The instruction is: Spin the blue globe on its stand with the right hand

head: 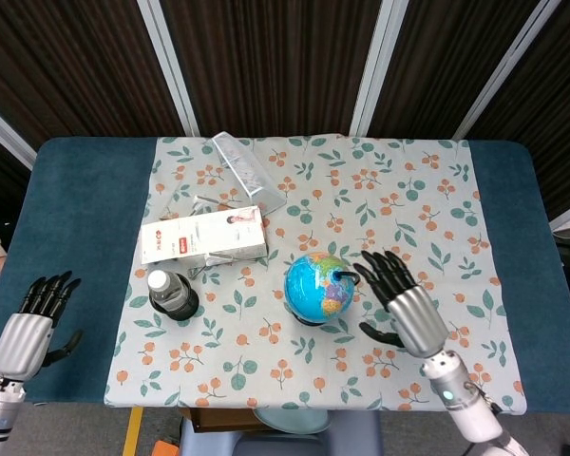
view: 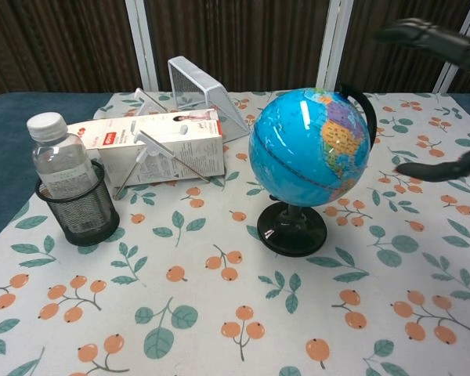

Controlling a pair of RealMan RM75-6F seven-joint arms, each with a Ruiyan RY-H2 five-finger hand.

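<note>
The blue globe [head: 318, 286] [view: 309, 149] stands upright on its black stand [view: 296, 229] near the middle of the floral cloth. My right hand [head: 402, 295] hovers just right of the globe with its fingers spread, holding nothing; the fingertips [view: 411, 31] sit a little apart from the globe's black arc. In the chest view only those fingers and the thumb [view: 442, 166] show at the right edge. My left hand [head: 33, 321] rests open over the blue table at the front left, far from the globe.
A water bottle in a black mesh cup [head: 173, 294] [view: 69, 191] stands left of the globe. Behind it lie a white carton [head: 204, 235] [view: 163, 144] and a tilted clear box [head: 248, 169] [view: 203, 88]. The floral cloth [head: 437, 199] covers the blue table [head: 81, 204].
</note>
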